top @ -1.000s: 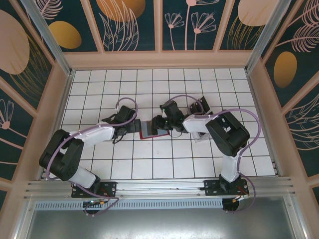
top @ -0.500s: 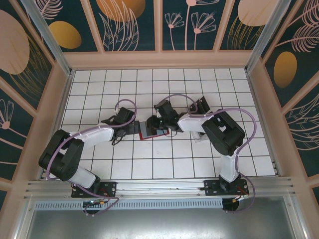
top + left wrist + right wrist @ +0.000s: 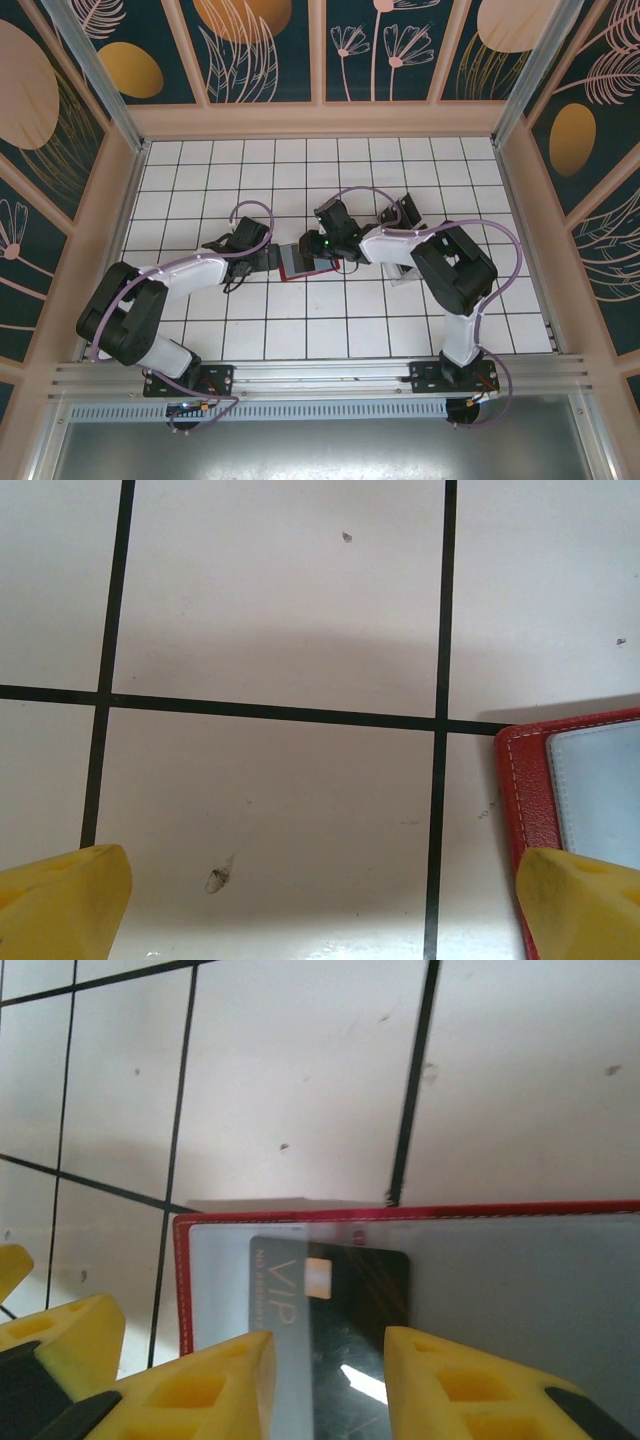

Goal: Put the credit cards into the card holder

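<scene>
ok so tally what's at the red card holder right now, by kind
red card holder: 1
dark card, at the right fingers: 1
pairs of yellow fingers, counting the left fingers: 2
total: 4
dark shapes beyond the right arm are too small to count

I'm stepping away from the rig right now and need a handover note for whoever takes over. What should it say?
Left gripper: open, one finger at the card holder's edge.
Right gripper: part-closed over a credit card; grip unclear.
That card lies at the holder's clear pocket, not clearly seated.
Left: seat it, then fetch what look like more cards beside the right arm.
</scene>
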Action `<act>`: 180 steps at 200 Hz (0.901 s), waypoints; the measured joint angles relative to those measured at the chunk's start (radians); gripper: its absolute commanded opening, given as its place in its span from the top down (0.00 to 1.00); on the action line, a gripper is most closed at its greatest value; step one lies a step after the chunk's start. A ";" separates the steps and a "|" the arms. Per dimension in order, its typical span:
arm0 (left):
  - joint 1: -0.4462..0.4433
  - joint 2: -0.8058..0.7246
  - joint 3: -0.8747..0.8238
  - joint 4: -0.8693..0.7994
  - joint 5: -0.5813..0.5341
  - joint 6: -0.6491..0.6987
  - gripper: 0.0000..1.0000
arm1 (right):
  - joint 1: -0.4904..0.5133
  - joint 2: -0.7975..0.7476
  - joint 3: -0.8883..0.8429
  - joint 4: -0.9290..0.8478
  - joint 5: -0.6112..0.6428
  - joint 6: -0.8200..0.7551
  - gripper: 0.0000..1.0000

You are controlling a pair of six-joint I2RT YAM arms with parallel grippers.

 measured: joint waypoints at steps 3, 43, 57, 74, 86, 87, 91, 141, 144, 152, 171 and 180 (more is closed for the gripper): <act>0.000 0.000 0.000 0.000 0.000 0.000 0.02 | -0.002 0.000 0.000 -0.001 0.002 0.000 0.66; 0.000 0.006 -0.001 0.000 -0.001 0.000 0.02 | -0.005 0.000 -0.001 -0.014 0.009 -0.011 0.66; 0.000 0.011 -0.003 0.001 -0.001 0.000 0.01 | -0.005 0.000 -0.001 -0.014 0.009 -0.011 0.66; 0.000 0.021 -0.005 0.005 0.000 0.000 0.02 | -0.004 0.002 -0.001 -0.014 0.009 -0.014 0.66; 0.000 0.027 -0.008 0.010 0.000 0.000 0.01 | -0.002 0.006 0.000 -0.014 0.008 -0.017 0.67; 0.000 0.028 -0.009 0.011 -0.001 0.000 0.01 | -0.002 0.006 0.000 -0.014 0.008 -0.017 0.67; 0.000 0.030 -0.010 0.012 -0.001 0.000 0.01 | 0.000 0.009 0.000 -0.015 0.008 -0.018 0.67; 0.000 0.045 -0.019 0.023 -0.001 0.000 0.01 | 0.026 0.039 0.026 -0.017 0.006 -0.018 0.68; 0.000 0.045 -0.019 0.024 -0.001 0.000 0.02 | 0.027 0.039 0.028 -0.018 0.006 -0.018 0.68; 0.000 0.047 -0.019 0.026 -0.001 0.000 0.01 | 0.031 0.041 0.031 -0.018 0.006 -0.018 0.68; 0.000 0.048 -0.019 0.030 -0.002 0.000 0.01 | 0.041 0.048 0.043 -0.021 0.005 -0.018 0.69; 0.000 0.049 -0.019 0.031 -0.003 0.000 0.01 | 0.046 0.053 0.051 -0.023 0.005 -0.018 0.69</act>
